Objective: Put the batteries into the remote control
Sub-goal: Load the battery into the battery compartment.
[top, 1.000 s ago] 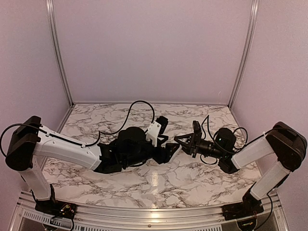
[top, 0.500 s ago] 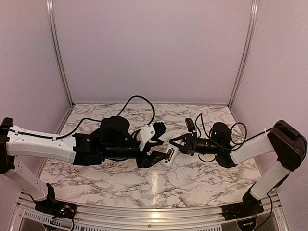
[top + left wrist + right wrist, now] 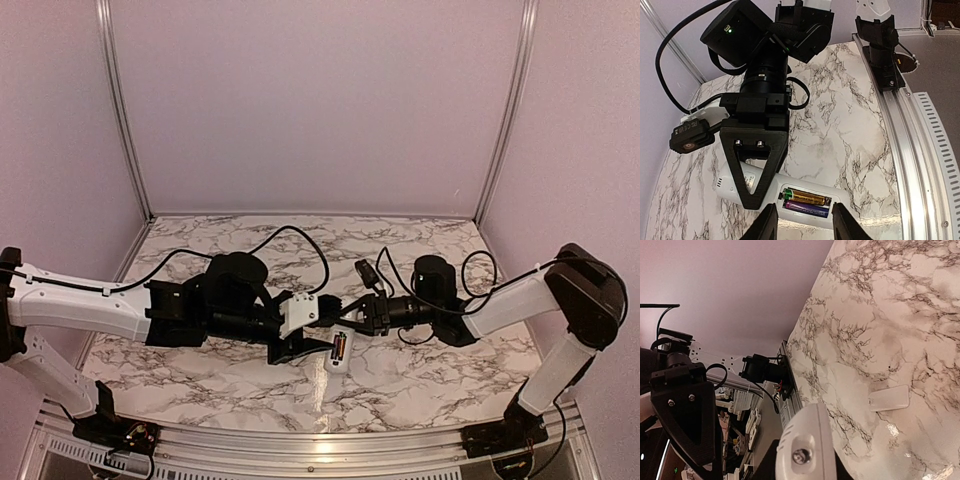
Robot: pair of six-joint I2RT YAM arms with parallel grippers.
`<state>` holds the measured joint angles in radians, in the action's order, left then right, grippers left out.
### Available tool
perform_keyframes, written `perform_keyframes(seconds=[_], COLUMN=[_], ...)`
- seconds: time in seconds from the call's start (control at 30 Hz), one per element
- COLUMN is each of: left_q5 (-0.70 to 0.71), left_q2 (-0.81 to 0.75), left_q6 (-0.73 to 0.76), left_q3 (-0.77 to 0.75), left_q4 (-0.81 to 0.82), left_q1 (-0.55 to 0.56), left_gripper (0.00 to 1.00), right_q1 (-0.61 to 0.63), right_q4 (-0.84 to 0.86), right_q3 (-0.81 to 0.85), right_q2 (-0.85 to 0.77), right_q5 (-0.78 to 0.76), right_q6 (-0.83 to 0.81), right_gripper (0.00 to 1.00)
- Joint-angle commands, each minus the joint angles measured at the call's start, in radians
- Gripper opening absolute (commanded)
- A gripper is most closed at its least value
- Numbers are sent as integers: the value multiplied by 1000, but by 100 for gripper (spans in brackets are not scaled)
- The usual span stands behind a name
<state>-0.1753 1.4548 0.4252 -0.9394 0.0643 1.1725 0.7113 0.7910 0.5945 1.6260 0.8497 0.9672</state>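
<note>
The white remote control (image 3: 338,353) is turned back up, its battery compartment open. In the left wrist view the gold battery (image 3: 807,197) and the dark blue battery (image 3: 805,209) lie side by side inside the remote (image 3: 805,220). My right gripper (image 3: 353,315) is shut on one end of the remote, its black finger (image 3: 757,165) across the body. That end shows at the bottom of the right wrist view (image 3: 807,440). My left gripper (image 3: 305,340) is open; its fingertips (image 3: 767,225) stand on either side of the compartment, just in front of it.
A thin white battery cover (image 3: 889,398) lies flat on the marble table (image 3: 400,380). The metal front rail (image 3: 900,130) and the right arm's base (image 3: 880,40) are off to the side. Purple walls close in the back and sides.
Both grippers have moved left and towards the near edge. The remote came along in the right gripper, and its open compartment with both batteries now shows. The left arm has stretched out lower.
</note>
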Motion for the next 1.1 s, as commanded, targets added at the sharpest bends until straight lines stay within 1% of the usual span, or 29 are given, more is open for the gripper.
perform_keyframes(seconds=[0.0, 0.13, 0.2, 0.3, 0.5, 0.77, 0.93, 1.07], left_q5=[6, 31, 59, 69, 87, 86, 75, 74], left_q2=[25, 48, 62, 78, 86, 103, 114, 123], left_q6=[32, 41, 49, 54, 57, 66, 68, 72], left_q3=[-18, -28, -36, -47, -48, -56, -64, -68], left_q4=[-35, -41, -46, -52, -46, -57, -61, -63], left_q1=[-1, 2, 4, 3, 4, 6, 7, 10], left_gripper=[39, 39, 34, 32, 31, 30, 26, 24], right_q1=[20, 30, 33, 36, 52, 57, 64, 66], right_q4=[-20, -31, -33, -40, -53, -56, -62, -61], right_q3=[49, 61, 66, 73, 85, 90, 96, 102], right_q2=[18, 25, 28, 31, 37, 40, 45, 50], right_q5=[23, 28, 31, 38, 43, 42, 42, 42], right_q6=[-25, -31, -29, -34, -44, -43, -45, -47], right_gripper=[0, 0, 0, 0, 0, 0, 0, 0])
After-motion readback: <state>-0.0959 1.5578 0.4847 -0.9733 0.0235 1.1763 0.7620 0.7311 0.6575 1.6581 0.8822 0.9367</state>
